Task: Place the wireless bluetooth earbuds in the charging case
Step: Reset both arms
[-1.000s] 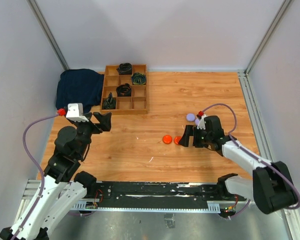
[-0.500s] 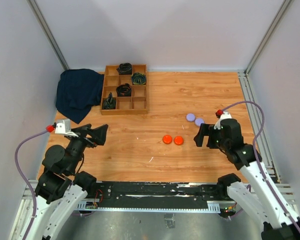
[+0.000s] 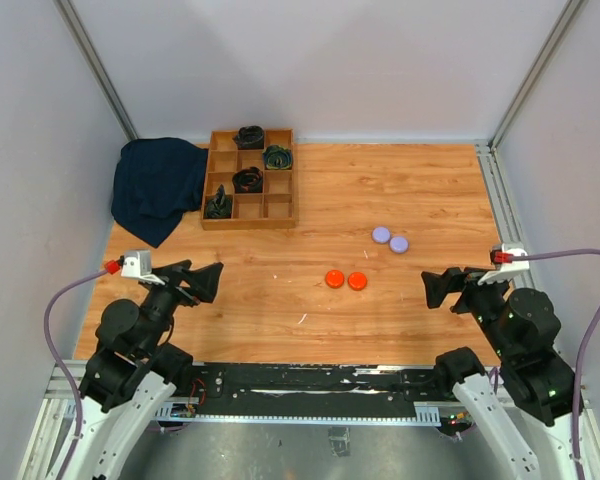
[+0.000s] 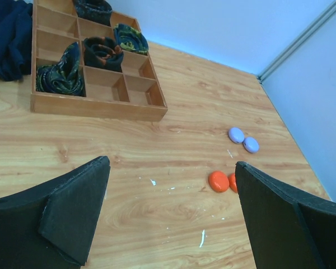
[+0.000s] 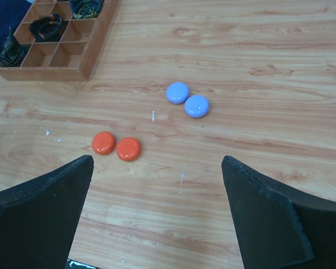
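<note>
Right arm drawing back, left arm nearly still: left gripper [image 4: 172, 165] and right gripper [image 5: 157, 161] spread wide, empty.
2 orange discs [image 5: 103, 143] and 2 lilac discs [image 5: 177, 92], likely closed cases, lie between them; no loose earbuds show, so insertion looks finished.

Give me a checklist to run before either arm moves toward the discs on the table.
1. Left end effector open and empty: ok.
2. Right end effector open and empty: ok.
3. Orange discs in view, side by side on bare wood, nothing over them: ok.
4. Lilac discs in view, side by side, farther from the arms than the orange pair: ok.
5. Loose earbuds located: not ok; none shows in any view.
6. Open charging case ready to receive them: cannot tell; all four discs look shut.
</note>
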Action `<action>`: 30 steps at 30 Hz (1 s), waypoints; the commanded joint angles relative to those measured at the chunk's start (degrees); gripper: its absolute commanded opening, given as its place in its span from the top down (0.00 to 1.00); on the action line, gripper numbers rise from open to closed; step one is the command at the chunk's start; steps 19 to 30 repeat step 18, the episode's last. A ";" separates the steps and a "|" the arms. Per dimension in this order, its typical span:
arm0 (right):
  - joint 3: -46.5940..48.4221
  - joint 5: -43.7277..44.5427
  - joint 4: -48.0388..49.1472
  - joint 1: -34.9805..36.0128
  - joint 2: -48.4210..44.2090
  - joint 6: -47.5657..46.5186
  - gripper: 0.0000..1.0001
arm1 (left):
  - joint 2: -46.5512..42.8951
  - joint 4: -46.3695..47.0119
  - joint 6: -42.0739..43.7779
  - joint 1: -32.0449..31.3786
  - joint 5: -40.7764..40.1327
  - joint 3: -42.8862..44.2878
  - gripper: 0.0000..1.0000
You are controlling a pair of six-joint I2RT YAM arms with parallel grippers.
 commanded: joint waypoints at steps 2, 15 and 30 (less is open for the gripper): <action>-3.30 2.99 0.35 -0.72 -2.98 -2.40 0.01 | -2.09 1.07 -0.23 0.38 -0.70 -0.33 0.01; -4.81 3.32 1.32 -0.77 -0.31 -2.74 0.01 | -2.11 1.27 -0.29 0.42 -0.46 -0.72 0.01; -4.48 3.56 1.20 -0.77 0.26 -2.65 0.02 | -2.01 1.33 -0.28 0.42 -0.34 -0.73 0.01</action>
